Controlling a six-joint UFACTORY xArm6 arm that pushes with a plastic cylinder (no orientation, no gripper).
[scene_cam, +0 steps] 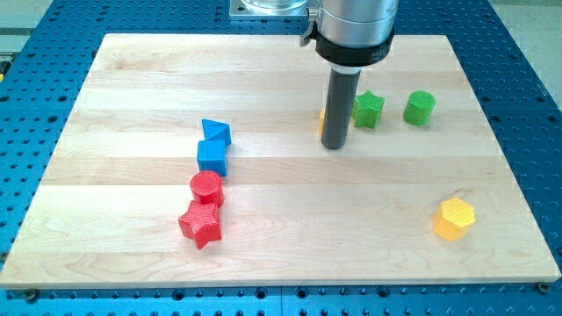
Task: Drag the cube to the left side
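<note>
A blue cube (212,158) sits left of the board's middle, touching a blue pointed block (215,132) just above it. Below the cube are a red cylinder (207,187) and a red star (200,225), stacked in a column towards the view's bottom. My tip (335,146) is at the end of the dark rod, well to the right of the blue cube with open wood between them. A sliver of an orange block (322,122) shows behind the rod on its left edge; most of it is hidden.
A green star (368,109) sits just right of the rod and a green cylinder (420,108) further right. A yellow hexagonal block (455,218) lies at the lower right. The wooden board (105,105) rests on a blue perforated table.
</note>
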